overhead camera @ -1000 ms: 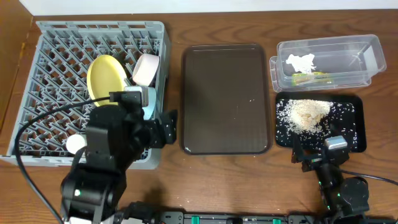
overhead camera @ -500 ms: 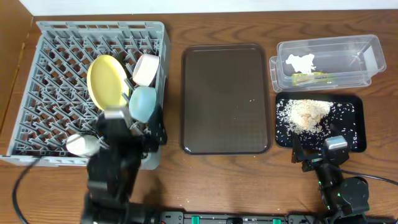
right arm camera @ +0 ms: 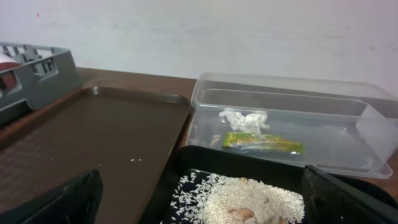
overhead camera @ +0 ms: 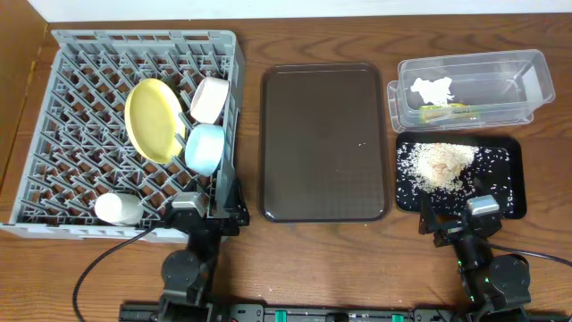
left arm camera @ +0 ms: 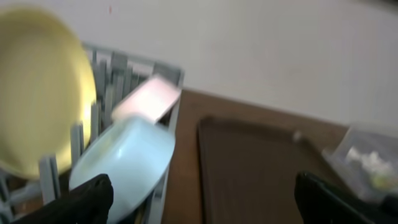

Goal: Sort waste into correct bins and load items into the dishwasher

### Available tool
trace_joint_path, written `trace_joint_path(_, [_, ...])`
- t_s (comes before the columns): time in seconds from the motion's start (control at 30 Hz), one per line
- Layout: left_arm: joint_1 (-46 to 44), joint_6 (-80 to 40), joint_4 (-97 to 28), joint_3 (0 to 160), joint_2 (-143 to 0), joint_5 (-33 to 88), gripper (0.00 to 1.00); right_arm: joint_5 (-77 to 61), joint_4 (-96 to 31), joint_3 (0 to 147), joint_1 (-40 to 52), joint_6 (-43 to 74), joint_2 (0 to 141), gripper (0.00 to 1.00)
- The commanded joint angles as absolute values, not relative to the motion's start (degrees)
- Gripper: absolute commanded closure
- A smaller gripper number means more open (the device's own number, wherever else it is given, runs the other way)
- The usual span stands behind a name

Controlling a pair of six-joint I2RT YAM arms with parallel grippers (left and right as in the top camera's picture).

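Observation:
The grey dish rack point(overhead camera: 143, 38) holds the yellow plate point(overhead camera: 154, 120), the light blue bowl point(overhead camera: 205, 148) and the white bowl point(overhead camera: 209, 99), all on edge. My left gripper point(overhead camera: 213, 219) is open and empty at the rack's front right corner; in its wrist view point(left arm camera: 202, 208) the blue bowl point(left arm camera: 124, 158) is just ahead on the left. The clear tub point(overhead camera: 474, 89) holds the tissue point(overhead camera: 432, 89) and the wrapper point(overhead camera: 444, 111). Rice point(overhead camera: 442, 165) lies in the black tray point(overhead camera: 514, 179). My right gripper point(overhead camera: 458, 222) is open and empty before it. The chopsticks are out of view.
The dark brown serving tray point(overhead camera: 324, 143) lies between the rack and the bins, with a few grains on it. A small white round thing point(overhead camera: 117, 208) lies in the rack's front left part. The table's front edge is close behind both grippers.
My left arm has drawn back from over the rack to the table's front edge, leaving the light blue bowl standing in the rack. The right arm has not moved.

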State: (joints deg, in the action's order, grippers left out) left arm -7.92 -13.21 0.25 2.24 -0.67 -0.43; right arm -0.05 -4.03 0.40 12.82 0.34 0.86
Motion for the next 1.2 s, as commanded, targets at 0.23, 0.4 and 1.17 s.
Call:
trace_joint_path(0.23, [-7.7, -13.2, -4.1, 0.2, -0.5, -1.1, 0.06, -0.1, -4.3, 0.3, 12.1, -0.3, 0.7, 0.01])
trace_joint_path(0.4, [-7.7, -13.2, -4.1, 0.2, -0.7, -1.1, 0.06, -0.1, -4.3, 0.3, 12.1, -0.3, 0.7, 0.01])
trace_joint_path(1.17, [-7.7, -13.2, -4.1, 0.2, -1.1, -1.1, 0.05, -0.1, -4.3, 0.3, 12.1, -0.3, 0.9, 0.01])
